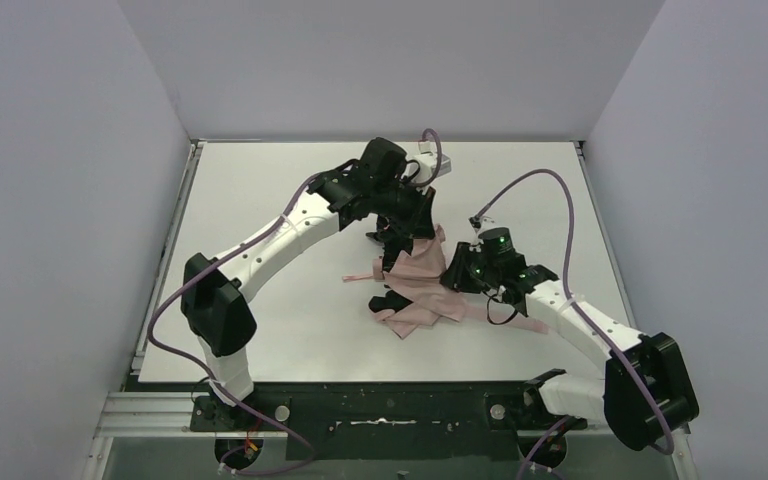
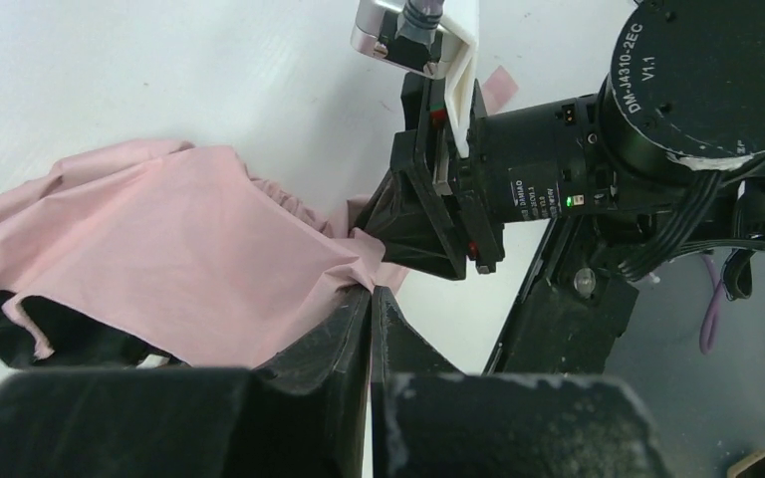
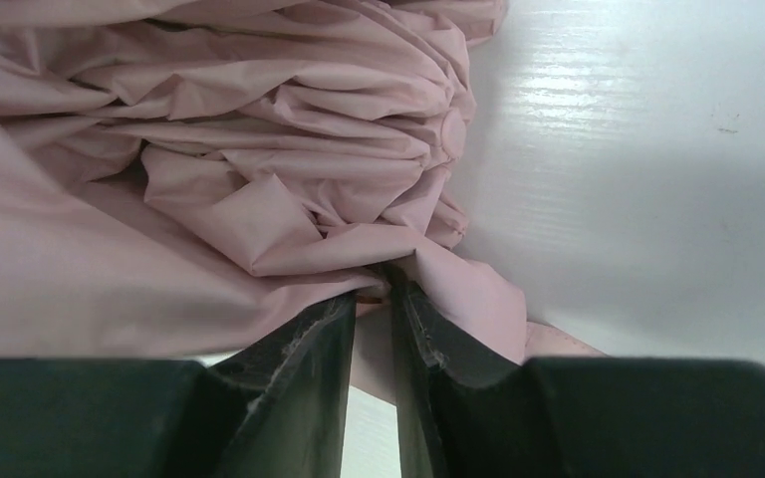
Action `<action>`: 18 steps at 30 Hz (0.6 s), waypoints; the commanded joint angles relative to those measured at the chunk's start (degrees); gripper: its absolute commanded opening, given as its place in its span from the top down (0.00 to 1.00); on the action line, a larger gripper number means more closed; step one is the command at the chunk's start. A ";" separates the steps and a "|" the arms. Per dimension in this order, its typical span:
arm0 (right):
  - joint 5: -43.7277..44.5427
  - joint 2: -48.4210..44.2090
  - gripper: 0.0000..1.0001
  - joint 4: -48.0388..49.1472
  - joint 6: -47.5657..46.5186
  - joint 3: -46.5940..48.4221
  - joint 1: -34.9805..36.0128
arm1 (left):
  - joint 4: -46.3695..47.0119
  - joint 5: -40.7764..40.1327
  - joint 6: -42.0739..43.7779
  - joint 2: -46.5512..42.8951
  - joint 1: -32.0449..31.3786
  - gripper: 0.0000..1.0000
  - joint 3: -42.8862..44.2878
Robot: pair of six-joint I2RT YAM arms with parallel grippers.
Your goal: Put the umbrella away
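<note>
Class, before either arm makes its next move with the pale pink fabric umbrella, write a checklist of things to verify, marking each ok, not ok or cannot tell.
1. The pale pink fabric umbrella is bundled neatly: not ok; its canopy lies crumpled on the white table.
2. The left gripper is shut: ok.
3. The left gripper is holding fabric: cannot tell; fabric reaches its tips.
4. The right gripper is pinching a fold: cannot tell; its jaws stand nearly together with a fold at the tips.
5. There is clearance between the two grippers: cannot tell; they sit very close in the left wrist view.
</note>
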 commanded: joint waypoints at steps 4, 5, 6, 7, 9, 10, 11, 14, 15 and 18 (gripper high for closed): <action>1.47 -8.36 0.74 5.71 3.43 -1.92 0.21 | 1.46 4.69 -3.46 -0.68 -1.52 1.00 3.79; 2.09 -8.97 0.71 4.95 3.37 -1.80 0.14 | 1.67 5.12 -4.08 -1.26 -1.56 1.00 3.56; 2.82 -9.76 0.69 4.08 3.44 -1.59 0.08 | 1.96 5.25 -4.70 -1.88 -1.64 1.00 3.11; 3.57 -10.47 0.68 2.94 3.56 -1.30 -0.06 | 2.12 5.22 -5.05 -2.67 -1.80 1.00 2.60; 5.37 -12.26 0.67 0.41 4.05 -0.75 -0.46 | 2.58 4.80 -5.32 -4.10 -2.31 1.00 0.92; 6.27 -13.18 0.67 -1.33 4.32 -0.36 -0.78 | 2.89 4.12 -5.32 -4.63 -2.56 1.00 -0.18; 7.26 -14.04 0.67 -3.14 4.48 0.11 -0.94 | 3.26 3.21 -5.32 -5.31 -2.79 1.00 -1.67; 9.99 -16.18 0.65 -9.54 4.57 1.67 -1.68 | 4.44 0.73 -6.07 -6.66 -3.01 1.00 -6.55; 10.67 -16.85 0.63 -11.37 4.54 1.92 -1.82 | 4.94 -0.01 -6.29 -7.01 -2.99 1.00 -8.19; 12.10 -19.08 0.58 -15.12 4.86 1.79 -1.97 | 7.33 -1.55 -7.52 -8.40 -3.03 1.00 -13.83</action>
